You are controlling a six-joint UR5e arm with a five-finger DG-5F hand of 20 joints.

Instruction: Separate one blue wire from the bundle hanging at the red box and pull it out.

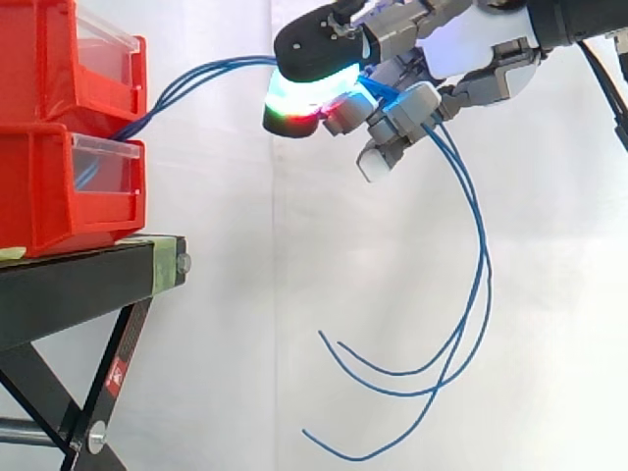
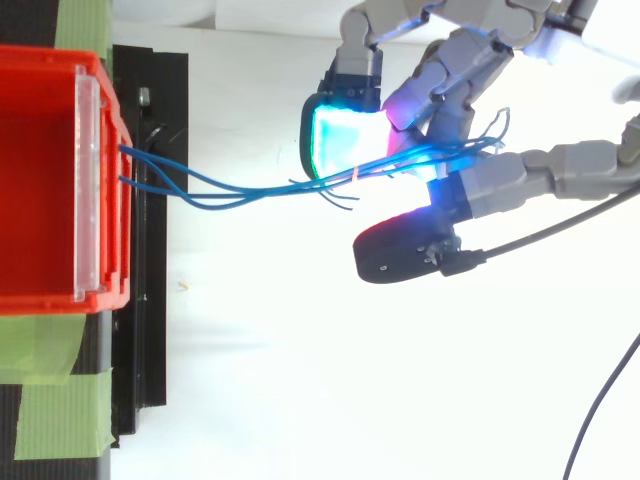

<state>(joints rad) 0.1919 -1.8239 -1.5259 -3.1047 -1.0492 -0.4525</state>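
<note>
My robot hand point(image 1: 469, 54) comes in from the right, high up and well clear of the red bins point(image 1: 39, 186), and it is clamped on the blue wires point(image 1: 211, 71). The fingers are curled and the wires are pinched between the glowing pads point(image 1: 312, 100). In the side view a black-backed pad lies on top of them and a pad lit cyan, green and red lies underneath. From above, the robot hand point(image 2: 500, 180) reaches in from the upper right, and a cyan-green pad point(image 2: 345, 135) sits on the far side of the strands with a dark, red-lit pad on the near side.

The blue wires point(image 2: 240, 190) leave the front of the red bins about where the upper bin point(image 1: 39, 59) rests on the lower one, beside the clear front panels. From there they rise in a shallow curve and run as a loose bunch to my grip, several strands close together, not one alone. I cannot tell exactly how many are caught.

Past the fingers the wires drop in long arcs, sweep down and back to the left, and end in free tips hanging in the air before the white curtain point(image 1: 226, 294).

The bins stand on the black surface point(image 1: 69, 285) at the left, with green tape point(image 2: 60, 420) stuck along its edge.
</note>
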